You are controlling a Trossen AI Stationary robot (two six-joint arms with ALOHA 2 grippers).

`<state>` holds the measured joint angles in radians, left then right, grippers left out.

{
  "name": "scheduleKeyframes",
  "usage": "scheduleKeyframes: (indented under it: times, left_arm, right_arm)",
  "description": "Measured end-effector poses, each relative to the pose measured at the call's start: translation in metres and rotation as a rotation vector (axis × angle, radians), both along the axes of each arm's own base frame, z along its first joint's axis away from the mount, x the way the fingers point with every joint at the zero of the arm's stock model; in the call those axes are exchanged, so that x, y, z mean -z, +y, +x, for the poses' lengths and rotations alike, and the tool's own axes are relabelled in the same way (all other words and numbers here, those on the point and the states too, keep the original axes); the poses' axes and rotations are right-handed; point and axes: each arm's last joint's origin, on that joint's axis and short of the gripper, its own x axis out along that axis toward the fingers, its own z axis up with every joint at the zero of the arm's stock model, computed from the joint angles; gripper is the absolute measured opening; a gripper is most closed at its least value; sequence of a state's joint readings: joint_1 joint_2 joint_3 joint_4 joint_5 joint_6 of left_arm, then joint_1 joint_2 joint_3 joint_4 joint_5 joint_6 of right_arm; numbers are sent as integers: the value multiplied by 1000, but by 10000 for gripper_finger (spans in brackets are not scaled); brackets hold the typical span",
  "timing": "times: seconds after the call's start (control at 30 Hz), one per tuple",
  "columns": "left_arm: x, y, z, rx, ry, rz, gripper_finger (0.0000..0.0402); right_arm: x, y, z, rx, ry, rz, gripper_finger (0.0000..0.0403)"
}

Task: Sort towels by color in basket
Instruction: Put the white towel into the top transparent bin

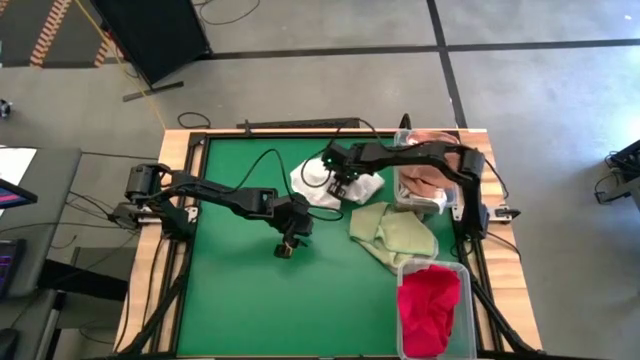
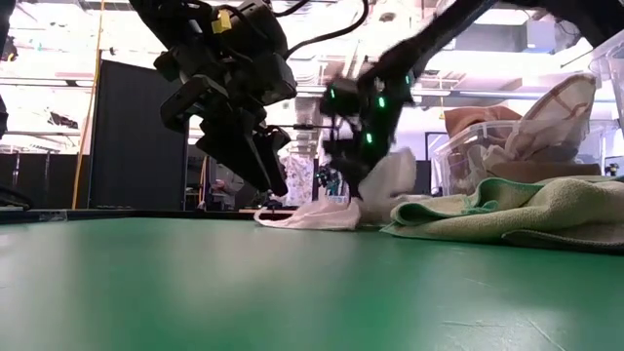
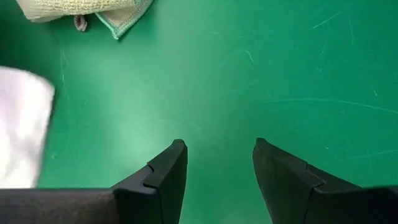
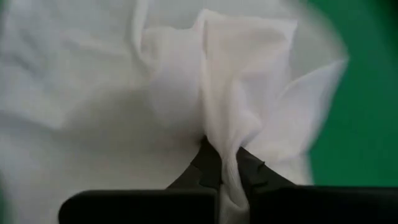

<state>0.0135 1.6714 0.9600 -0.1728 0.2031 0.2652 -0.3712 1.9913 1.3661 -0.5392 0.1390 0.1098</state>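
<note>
From the overhead camera I see my left gripper (image 1: 287, 247) hanging over bare green mat (image 1: 240, 300) just left of the frame's centre, and its wrist camera shows the two dark fingers (image 3: 163, 180) standing apart with nothing but mat between them; an edge of the white towel (image 3: 22, 127) sits at that picture's left and a corner of the pale green towel (image 3: 93, 11) at its upper left. Moving right in the overhead view, the white towel (image 1: 312, 186) lies crumpled just above centre, and my right gripper (image 1: 338, 186) is down on it. Its wrist camera shows the fingers (image 4: 208, 165) pressed together with a fold of the white towel (image 4: 236, 112) pinched between them, the cloth gathered into a ridge above the tips. In the low view the same gripper (image 2: 363, 190) stands on the white cloth (image 2: 327, 213), which peaks up under it. Right of that, the pale green towel (image 1: 395, 235) lies spread on the mat, close to the white one. At the upper right a clear bin (image 1: 455, 195) holds tan and brownish towels (image 1: 420, 182), and at the lower right a second clear bin (image 1: 405, 300) holds a red towel (image 1: 430, 310).
</note>
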Motion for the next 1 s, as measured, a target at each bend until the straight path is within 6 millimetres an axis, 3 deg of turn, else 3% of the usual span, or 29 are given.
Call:
scheduleKeyframes:
  times: [0.1,0.23,0.4,0.53,0.7,0.9,1.0]
  left_arm:
    - [0,0,0,-1,3,0,175]
    - [0,0,0,-1,2,0,175]
    - [0,0,0,1,1,2,175]
    - [0,0,0,2,-6,3,175]
    - [0,0,0,7,-8,7,175]
    - [0,0,0,8,-8,7,175]
    - [0,0,0,8,-8,7,175]
  right_arm:
    - [-40,18,3,-42,0,-99,30]
    - [-92,44,-11,-52,24,-230,30]
    - [-164,78,-49,-7,-24,-376,30]
    - [-203,99,-89,59,-65,-439,30]
    - [-236,115,-146,160,-110,-487,30]
    - [-246,119,-203,236,-12,-479,30]
    - [-247,118,-215,257,-30,-475,30]
